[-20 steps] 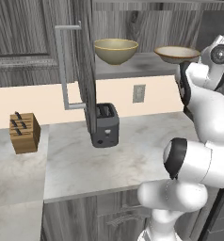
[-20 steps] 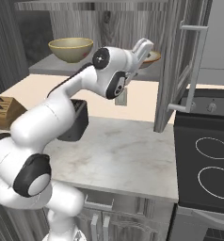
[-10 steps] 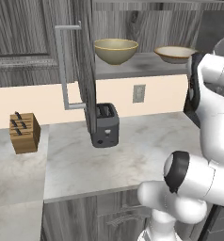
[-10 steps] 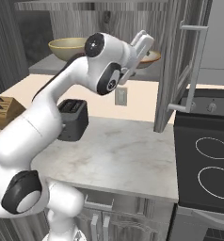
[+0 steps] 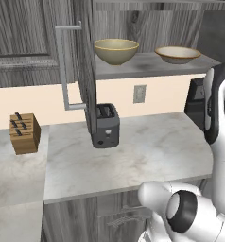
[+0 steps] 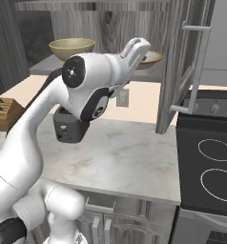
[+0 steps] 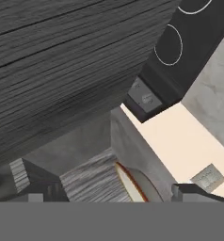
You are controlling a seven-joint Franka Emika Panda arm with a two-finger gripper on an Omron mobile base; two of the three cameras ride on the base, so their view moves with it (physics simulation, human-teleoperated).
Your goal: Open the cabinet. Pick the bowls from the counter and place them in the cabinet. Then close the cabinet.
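With both bowls (image 5: 116,50) (image 5: 177,54) on the cabinet shelf (image 5: 147,64), the wide-open, empty end effector (image 7: 118,190) should clear the shelf before pushing each open door (image 6: 181,66) shut.

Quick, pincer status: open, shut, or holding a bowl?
Pincer: open, holding nothing; the tan-rimmed bowl sits on the cabinet shelf.

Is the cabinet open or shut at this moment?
Open. Both doors of the cabinet stand swung out, so the grey shelf shows, with the olive-yellow bowl and the tan-rimmed bowl on it.
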